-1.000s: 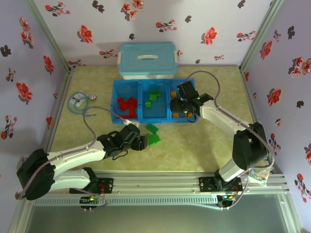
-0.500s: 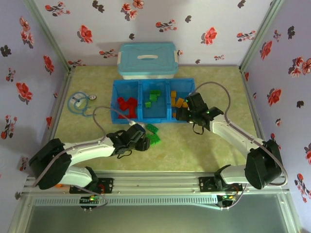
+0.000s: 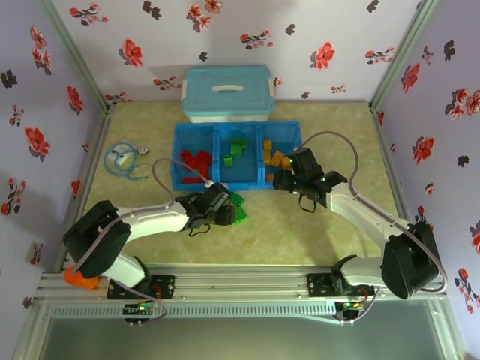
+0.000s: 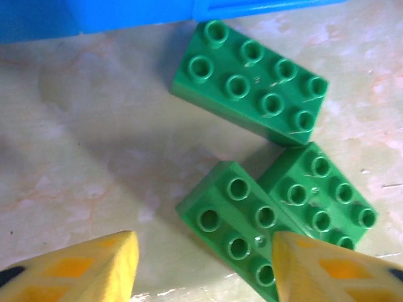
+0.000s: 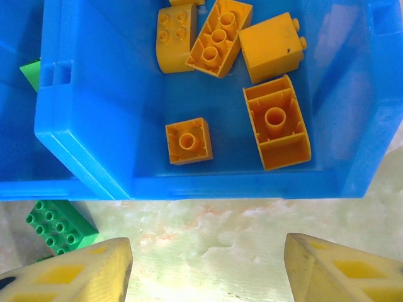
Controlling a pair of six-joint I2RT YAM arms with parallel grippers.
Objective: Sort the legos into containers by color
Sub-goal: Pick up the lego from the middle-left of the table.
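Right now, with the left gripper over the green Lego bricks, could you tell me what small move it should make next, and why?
Probably lower the left gripper and close on the nearest green brick. Its fingers are open, and the brick lies mostly between them on the table, against a second green brick and outside the blue tray, so it is not yet sorted.

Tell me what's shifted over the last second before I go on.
The left gripper slid right and now hangs open over the loose green legos on the table. The right gripper drew back from above the orange compartment to the tray near wall, open and empty. Legos, tray and lidded box have not moved.
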